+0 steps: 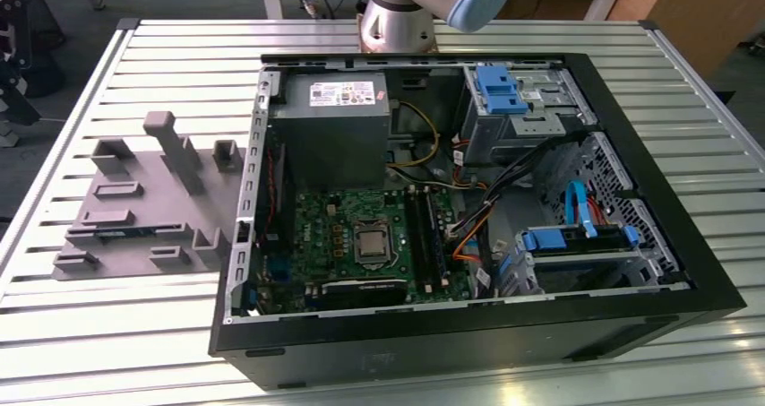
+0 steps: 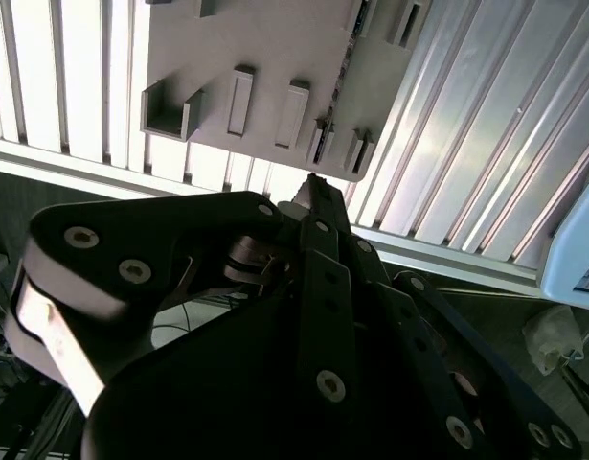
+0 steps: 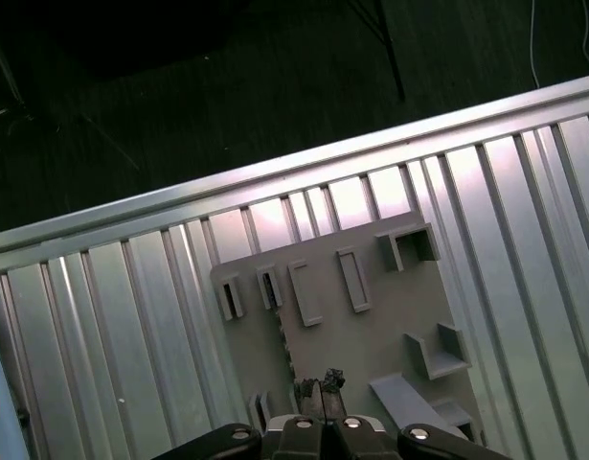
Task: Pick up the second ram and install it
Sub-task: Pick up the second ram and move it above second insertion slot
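Grey slotted holder (image 3: 371, 335) on the tabletop (image 3: 131, 316) carries your second ram (image 3: 284, 340) standing on edge near the holder's rim, its long axis pointing almost straight at your gripper (image 3: 318, 385), which hangs above the holder, pinched together on nothing, just beside the stick's near end.

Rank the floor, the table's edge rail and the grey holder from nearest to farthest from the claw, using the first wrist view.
1. Grey holder: nearest, lying right under the claw.
2. Edge rail: farther out, beyond the holder.
3. Floor: farthest, dark ground past the rail.
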You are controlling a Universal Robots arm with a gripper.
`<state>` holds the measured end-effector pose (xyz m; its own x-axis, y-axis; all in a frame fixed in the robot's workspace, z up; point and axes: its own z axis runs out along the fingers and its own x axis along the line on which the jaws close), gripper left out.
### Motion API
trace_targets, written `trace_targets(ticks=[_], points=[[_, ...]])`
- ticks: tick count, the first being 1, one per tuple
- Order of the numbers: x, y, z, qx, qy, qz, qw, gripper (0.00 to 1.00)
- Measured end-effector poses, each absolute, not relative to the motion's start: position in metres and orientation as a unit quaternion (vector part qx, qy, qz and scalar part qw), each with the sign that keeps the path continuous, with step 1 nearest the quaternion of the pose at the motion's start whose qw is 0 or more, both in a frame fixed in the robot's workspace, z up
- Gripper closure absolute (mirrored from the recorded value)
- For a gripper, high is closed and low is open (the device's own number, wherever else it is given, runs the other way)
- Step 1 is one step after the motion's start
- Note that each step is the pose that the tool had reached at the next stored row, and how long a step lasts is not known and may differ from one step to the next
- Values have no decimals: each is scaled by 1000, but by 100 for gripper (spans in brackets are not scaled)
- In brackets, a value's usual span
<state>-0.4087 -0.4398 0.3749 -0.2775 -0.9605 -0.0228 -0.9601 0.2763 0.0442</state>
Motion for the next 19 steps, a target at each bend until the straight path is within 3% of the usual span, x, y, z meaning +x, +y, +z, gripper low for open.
trace_targets(ticks=[19], points=[[-409, -440, 375, 636, -771, -24, 5, 89]])
